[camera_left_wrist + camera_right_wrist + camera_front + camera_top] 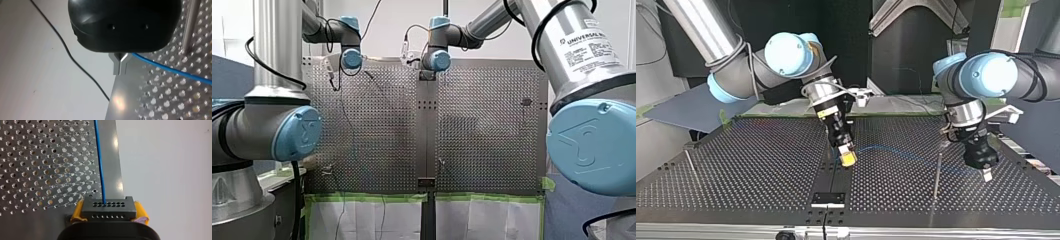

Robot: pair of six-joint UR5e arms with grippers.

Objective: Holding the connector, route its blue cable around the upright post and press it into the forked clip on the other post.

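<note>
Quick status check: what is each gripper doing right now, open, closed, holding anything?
Right gripper: closed on the black connector, with a yellow pad on each side of it.
Left gripper: fingers closed, apparently pinching the blue cable.

My right arm's silver tube (562, 30) bears a white label (590, 48), just above the big blue joint cap (592, 145). Its heading reads "UNIVERSAL R…", cut off at the label's edge. The smaller lines beneath are too fine to read.
</note>
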